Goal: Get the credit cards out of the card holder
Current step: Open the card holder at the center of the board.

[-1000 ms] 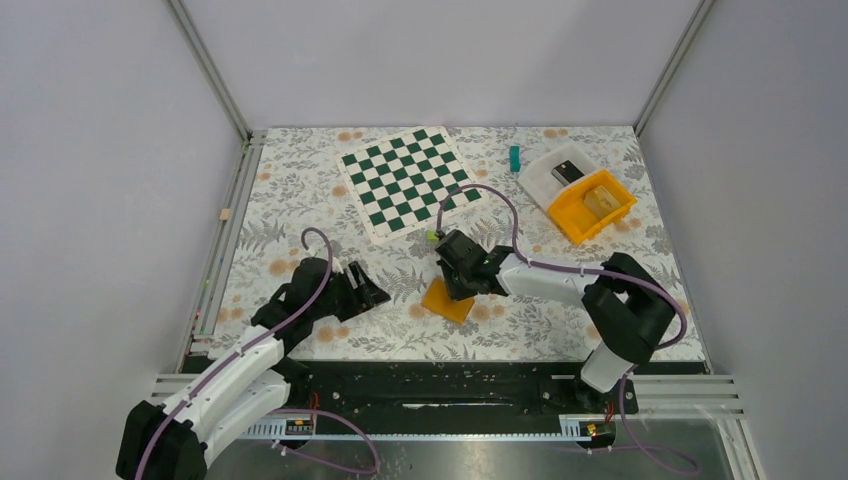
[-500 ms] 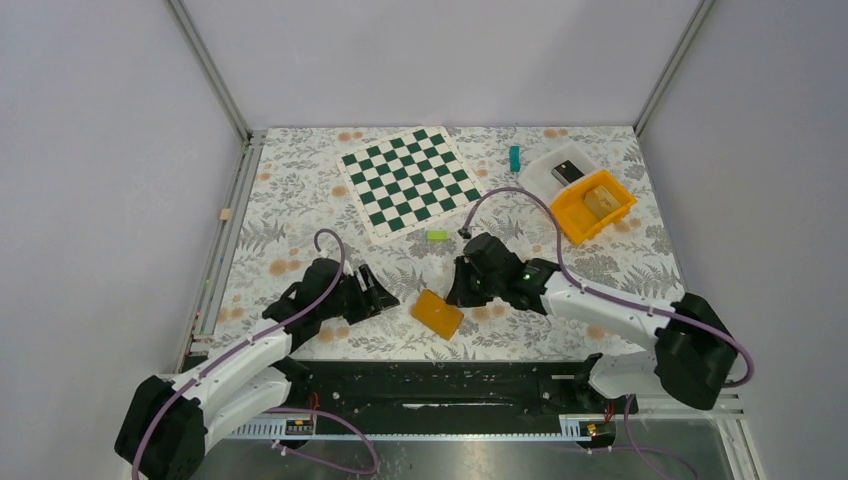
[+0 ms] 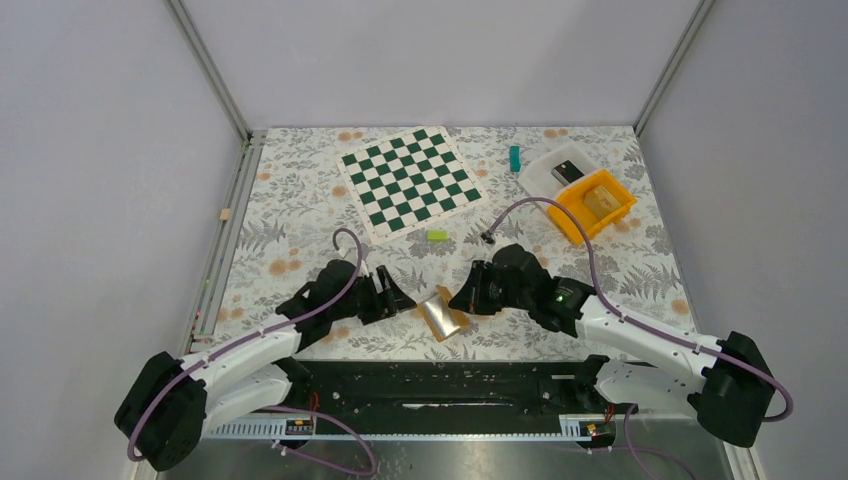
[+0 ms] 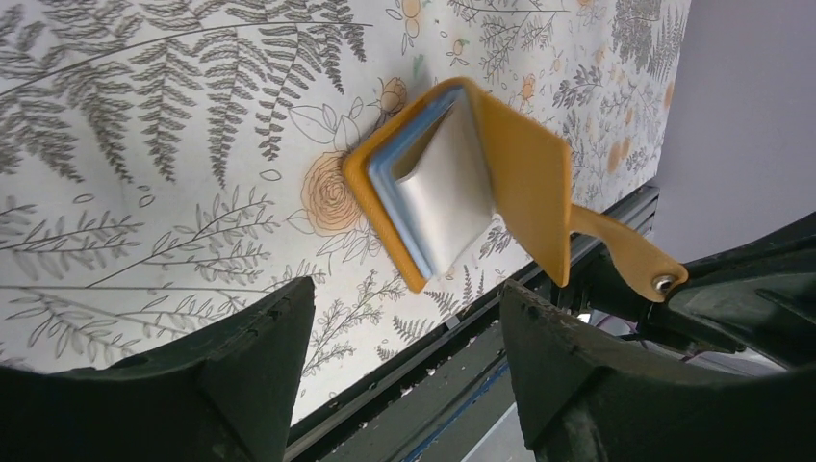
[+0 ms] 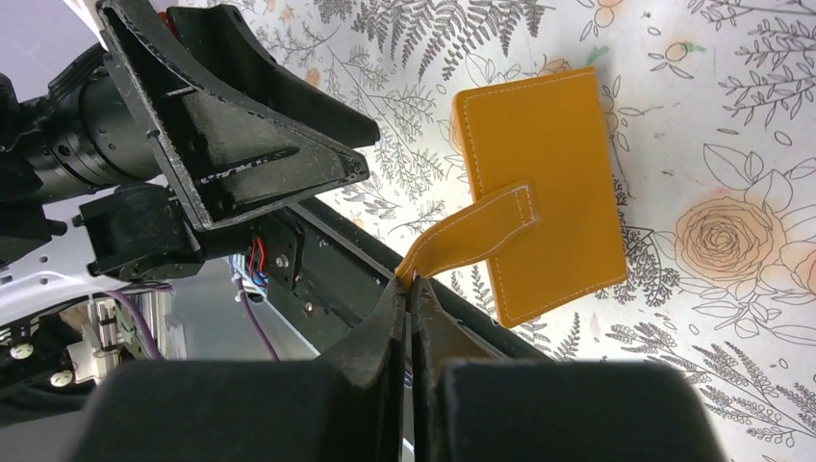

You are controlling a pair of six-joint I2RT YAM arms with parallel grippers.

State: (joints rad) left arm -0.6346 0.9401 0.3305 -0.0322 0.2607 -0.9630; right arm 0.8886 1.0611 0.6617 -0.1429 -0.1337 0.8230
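Floral surface (image 3: pixel 300 200). The card holder (image 4: pixel 520 173) lies near its front edge, its strap pinched by the clenched right end effector (image 5: pixel 409 289). The credit cards (image 4: pixel 385 197) are exposed inside. The left end effector (image 3: pixel 395 297) is released beside it.

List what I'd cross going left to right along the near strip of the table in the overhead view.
Black left gripper, open → flat orange folding card holder, its flap lifted → black right gripper, shut on the holder's strap.
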